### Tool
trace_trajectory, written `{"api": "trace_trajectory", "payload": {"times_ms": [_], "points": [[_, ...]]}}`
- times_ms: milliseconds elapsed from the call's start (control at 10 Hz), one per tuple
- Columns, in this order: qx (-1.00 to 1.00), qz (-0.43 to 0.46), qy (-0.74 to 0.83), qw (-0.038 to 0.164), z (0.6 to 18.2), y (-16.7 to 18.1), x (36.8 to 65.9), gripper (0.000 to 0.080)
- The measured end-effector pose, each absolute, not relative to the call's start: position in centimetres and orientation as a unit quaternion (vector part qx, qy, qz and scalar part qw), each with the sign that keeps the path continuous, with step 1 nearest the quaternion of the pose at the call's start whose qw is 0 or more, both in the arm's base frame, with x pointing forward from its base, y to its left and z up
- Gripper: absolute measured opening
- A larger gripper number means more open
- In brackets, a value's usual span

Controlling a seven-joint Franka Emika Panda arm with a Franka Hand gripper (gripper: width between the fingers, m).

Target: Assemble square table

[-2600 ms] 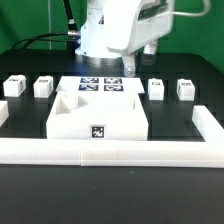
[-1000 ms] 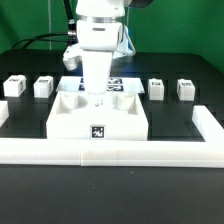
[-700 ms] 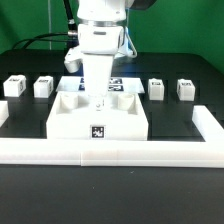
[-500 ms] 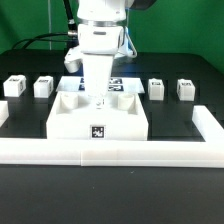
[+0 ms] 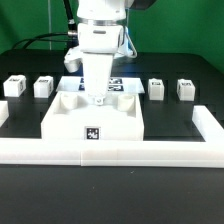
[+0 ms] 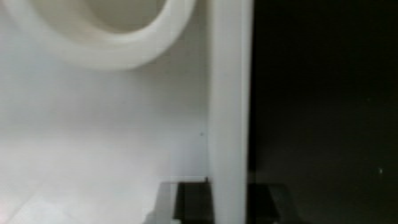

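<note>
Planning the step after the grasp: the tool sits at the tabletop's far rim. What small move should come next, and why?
Probably a short, slow drag of the tabletop toward the exterior view's right, into the border rail's corner: the tool is shut on its far rim, and dark table shows between tabletop and that rail arm.

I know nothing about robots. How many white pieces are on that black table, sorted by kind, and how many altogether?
Square tabletop: 1
Small block legs: 4
Long border rail: 1
Marker board: 1
Total: 7
</note>
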State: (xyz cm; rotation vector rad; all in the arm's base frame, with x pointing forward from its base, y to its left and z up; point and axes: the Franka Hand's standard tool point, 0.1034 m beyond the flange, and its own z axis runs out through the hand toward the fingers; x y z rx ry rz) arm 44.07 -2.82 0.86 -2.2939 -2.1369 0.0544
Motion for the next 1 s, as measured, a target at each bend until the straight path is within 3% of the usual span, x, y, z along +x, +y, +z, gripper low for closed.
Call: {"api": "trace_trajectory", "payload": {"times_ms": [800, 1000], "points": [[-0.731, 0.016, -0.683, 0.002, 0.9, -2.7, 44.3, 0.0055], [-0.718, 0.004, -0.696, 0.001, 1.0, -0.8, 46.2, 0.0055]]}}
